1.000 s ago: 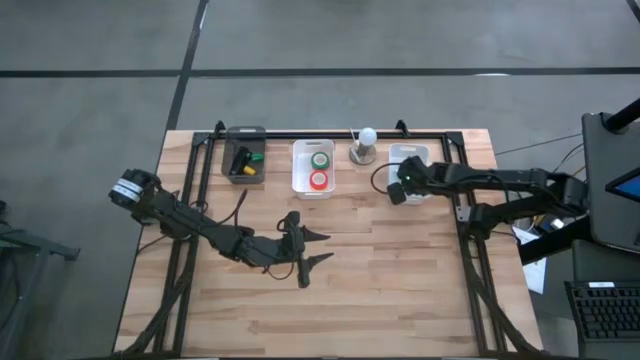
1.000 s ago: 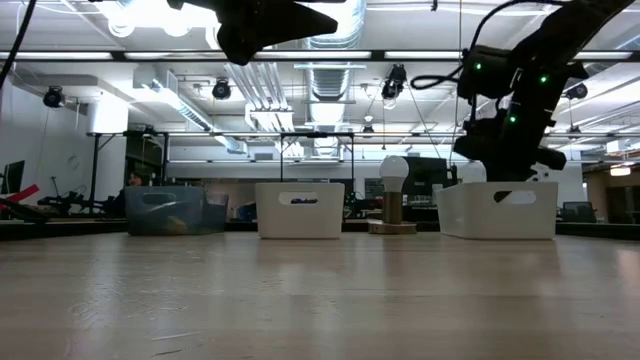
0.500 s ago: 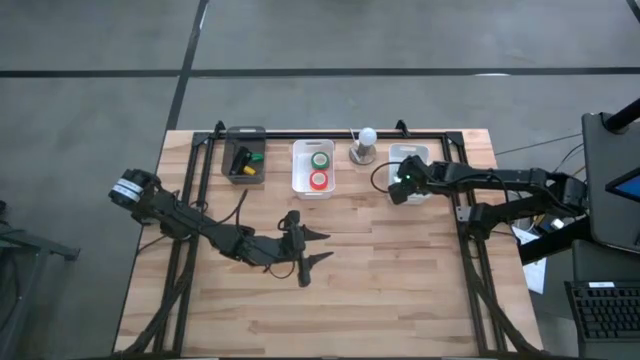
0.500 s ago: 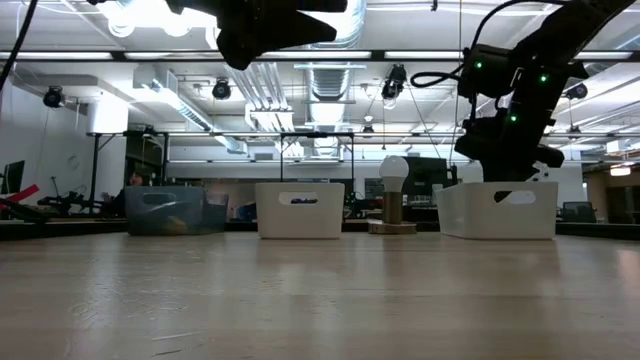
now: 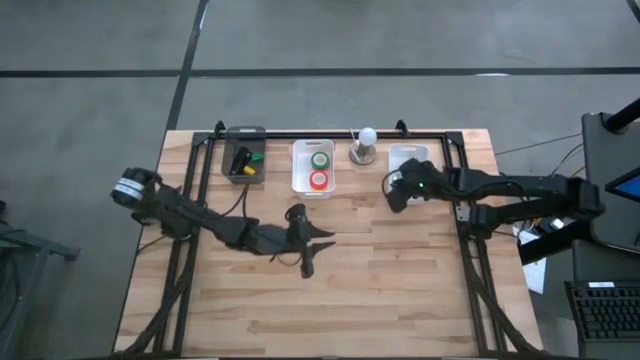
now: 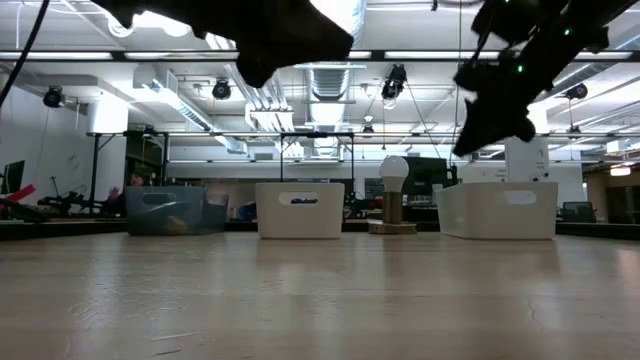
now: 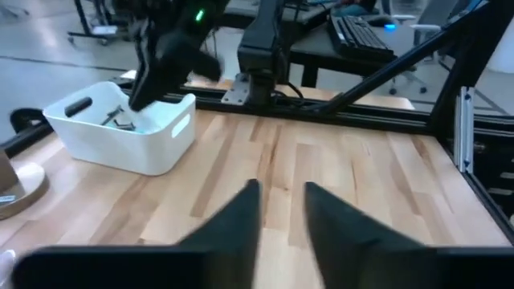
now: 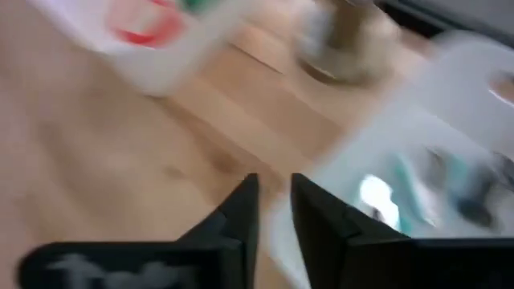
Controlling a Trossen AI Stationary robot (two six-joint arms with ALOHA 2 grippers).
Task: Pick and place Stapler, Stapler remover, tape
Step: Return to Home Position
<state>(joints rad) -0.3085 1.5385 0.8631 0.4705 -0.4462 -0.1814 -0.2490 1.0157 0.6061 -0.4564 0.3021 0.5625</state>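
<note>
A green tape roll (image 5: 320, 158) and a red one (image 5: 319, 180) lie in the middle white bin (image 5: 303, 168) at the table's far side. A dark bin (image 5: 229, 165) to its left holds yellow and green things that I cannot tell apart. The right white bin (image 5: 410, 153) holds dark items (image 7: 78, 106); which of them is the stapler I cannot tell. My left gripper (image 5: 316, 250) hovers open and empty over the table's middle. My right gripper (image 5: 392, 192) hangs open and empty just in front of the right bin's near left corner.
A light bulb on a round wooden base (image 5: 364, 146) stands between the two white bins. A black frame rail (image 5: 330, 134) runs along the table's far edge, behind the bins. Bare wood (image 5: 380, 290) lies between the grippers and the near edge.
My right gripper has come off the right white bin, rising and going toward the table's left. My left gripper has gone a little toward the table's right edge.
</note>
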